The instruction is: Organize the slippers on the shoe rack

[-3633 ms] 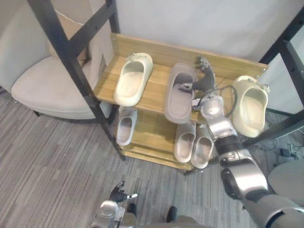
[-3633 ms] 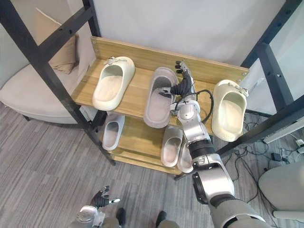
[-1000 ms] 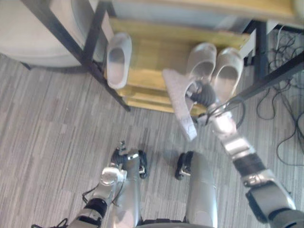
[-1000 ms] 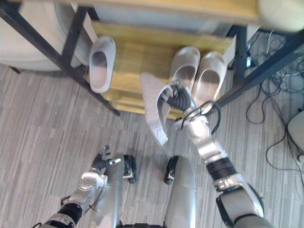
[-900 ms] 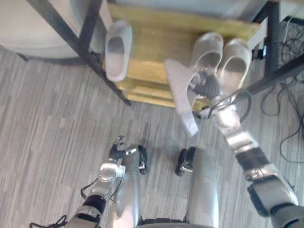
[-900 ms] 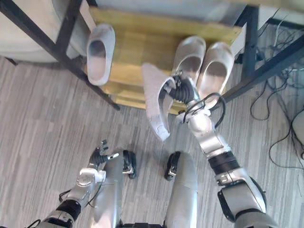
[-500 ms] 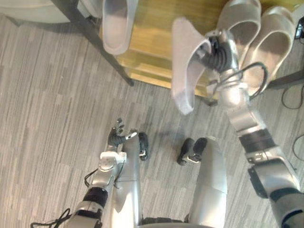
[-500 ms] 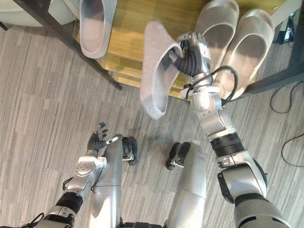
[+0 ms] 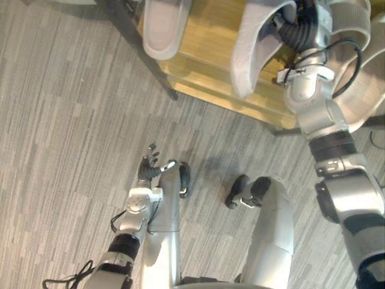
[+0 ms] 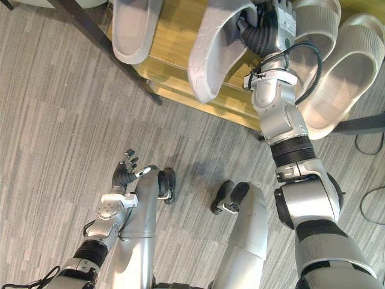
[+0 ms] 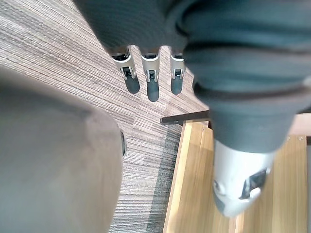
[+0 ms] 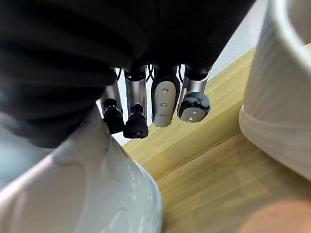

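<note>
My right hand [image 10: 266, 31] is shut on a grey slipper [image 10: 215, 49], thumb in its opening, fingers outside it. The slipper hangs on its side over the front edge of the wooden rack's low shelf [image 9: 204, 63], its sole turned to the left. In the right wrist view the curled fingers [image 12: 163, 102] sit just above the slipper's pale upper [image 12: 92, 194]. A matching grey slipper [image 9: 162, 27] lies on the same shelf further left. My left hand [image 9: 148, 168] hangs open low beside the leg, its straight fingers [image 11: 151, 82] over the floor.
A pair of pale slippers [image 10: 346, 66] lies on the low shelf just right of my right hand. A black frame post [image 9: 141, 48] slants down left of the shelf. Grey striped carpet [image 9: 66, 120] spreads in front of the rack.
The grey slipper has come off the top shelf and down in my right hand to the low shelf. The camera has tipped downward, so the whole picture has shifted. The left hand has moved down too.
</note>
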Motion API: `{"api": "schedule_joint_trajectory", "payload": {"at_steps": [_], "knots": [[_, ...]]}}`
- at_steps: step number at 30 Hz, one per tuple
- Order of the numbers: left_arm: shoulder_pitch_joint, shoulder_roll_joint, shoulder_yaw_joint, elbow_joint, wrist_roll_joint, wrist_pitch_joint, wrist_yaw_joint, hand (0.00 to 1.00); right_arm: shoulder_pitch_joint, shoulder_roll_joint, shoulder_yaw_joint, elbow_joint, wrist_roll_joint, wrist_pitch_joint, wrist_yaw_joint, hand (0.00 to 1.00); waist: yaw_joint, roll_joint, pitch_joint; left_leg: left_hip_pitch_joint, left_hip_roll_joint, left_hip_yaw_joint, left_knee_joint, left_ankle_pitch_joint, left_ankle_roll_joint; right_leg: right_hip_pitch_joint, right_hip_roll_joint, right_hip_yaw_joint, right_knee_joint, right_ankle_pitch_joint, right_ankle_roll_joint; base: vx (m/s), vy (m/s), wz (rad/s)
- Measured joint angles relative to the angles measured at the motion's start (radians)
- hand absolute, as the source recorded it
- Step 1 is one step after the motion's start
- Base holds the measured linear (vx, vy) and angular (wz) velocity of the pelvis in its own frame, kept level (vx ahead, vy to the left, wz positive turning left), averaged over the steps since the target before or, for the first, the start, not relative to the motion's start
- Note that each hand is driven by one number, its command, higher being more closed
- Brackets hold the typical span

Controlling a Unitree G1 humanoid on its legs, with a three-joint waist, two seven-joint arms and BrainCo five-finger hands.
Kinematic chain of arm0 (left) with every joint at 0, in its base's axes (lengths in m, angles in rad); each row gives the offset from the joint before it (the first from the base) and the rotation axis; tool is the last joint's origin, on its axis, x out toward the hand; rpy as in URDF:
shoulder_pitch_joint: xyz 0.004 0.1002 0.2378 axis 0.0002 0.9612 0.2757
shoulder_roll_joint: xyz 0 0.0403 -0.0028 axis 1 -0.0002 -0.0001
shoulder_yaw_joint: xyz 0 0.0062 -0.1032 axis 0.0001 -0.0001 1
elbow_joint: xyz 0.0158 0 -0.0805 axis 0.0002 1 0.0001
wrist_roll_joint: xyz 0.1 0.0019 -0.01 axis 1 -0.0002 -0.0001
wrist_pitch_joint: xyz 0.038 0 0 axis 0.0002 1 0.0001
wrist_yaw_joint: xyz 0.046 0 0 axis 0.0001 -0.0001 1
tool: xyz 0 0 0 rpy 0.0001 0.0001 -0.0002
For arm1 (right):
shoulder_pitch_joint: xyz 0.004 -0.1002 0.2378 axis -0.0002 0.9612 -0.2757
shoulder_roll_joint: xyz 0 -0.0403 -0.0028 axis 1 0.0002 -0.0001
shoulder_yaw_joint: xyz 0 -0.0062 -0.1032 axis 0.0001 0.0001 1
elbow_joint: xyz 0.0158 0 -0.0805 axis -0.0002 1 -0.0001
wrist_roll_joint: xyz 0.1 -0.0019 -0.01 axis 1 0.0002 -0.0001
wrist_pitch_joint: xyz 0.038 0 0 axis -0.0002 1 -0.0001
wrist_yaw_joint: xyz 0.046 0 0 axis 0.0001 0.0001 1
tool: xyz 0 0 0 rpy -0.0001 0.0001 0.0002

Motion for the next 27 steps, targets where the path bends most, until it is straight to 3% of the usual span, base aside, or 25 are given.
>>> {"api": "schedule_joint_trajectory", "payload": {"at_steps": [10, 11, 27], "knots": [[0.000, -0.012, -0.002, 0.024, -0.031, 0.000, 0.000, 0.00, -0.047, 0.001, 0.013, 0.093, 0.000, 0.027, -0.024, 1.00, 0.007, -0.013, -0.037, -0.020, -0.017, -0.017, -0.008, 0.011, -0.010, 0.000, -0.016, -0.023, 0.000, -0.010, 0.001, 0.05, -0.019, 0.08], [-0.001, -0.013, -0.002, 0.024, -0.031, 0.000, 0.000, 0.00, -0.064, 0.001, 0.021, 0.110, 0.000, 0.028, -0.025, 0.00, 0.009, -0.013, -0.037, -0.021, -0.017, -0.019, -0.009, 0.013, -0.010, 0.000, -0.017, -0.025, 0.000, -0.010, 0.000, 0.03, -0.018, 0.03], [-0.024, -0.029, -0.011, 0.059, -0.033, 0.000, 0.001, 0.00, -0.110, 0.001, 0.074, 0.159, 0.004, 0.026, -0.029, 0.00, 0.034, -0.017, -0.059, -0.032, -0.026, -0.040, -0.037, 0.037, -0.029, 0.005, -0.026, -0.060, -0.008, -0.018, -0.015, 0.04, -0.030, 0.05]]}}
